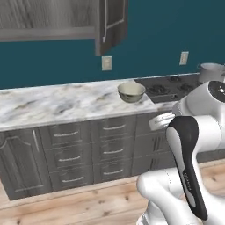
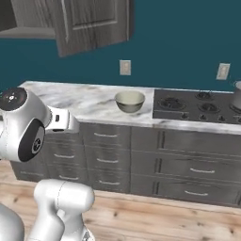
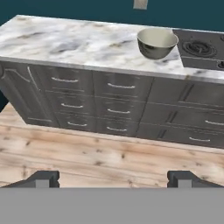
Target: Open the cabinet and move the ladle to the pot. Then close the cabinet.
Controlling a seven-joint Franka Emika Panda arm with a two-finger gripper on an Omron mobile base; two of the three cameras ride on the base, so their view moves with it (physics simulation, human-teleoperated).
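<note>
Cabinet [image 2: 89,26] door already swung open, tool [image 3: 113,177] spread wide w/ nothing held, so next: reach up inside for ladle, then carry to pot [image 1: 131,91] on stove [image 1: 52,103].

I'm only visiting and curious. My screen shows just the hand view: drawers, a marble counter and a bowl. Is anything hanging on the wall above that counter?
Observer: Yes, a dark grey wood-grain wall cabinet hangs above the counter's left part.
Operator: Is it shut?
Observer: No, one door stands swung out into the room.
Operator: And is the bowl the only vessel around?
Observer: No, a silver pot stands at the far end of the stove, well away from the bowl.
</note>
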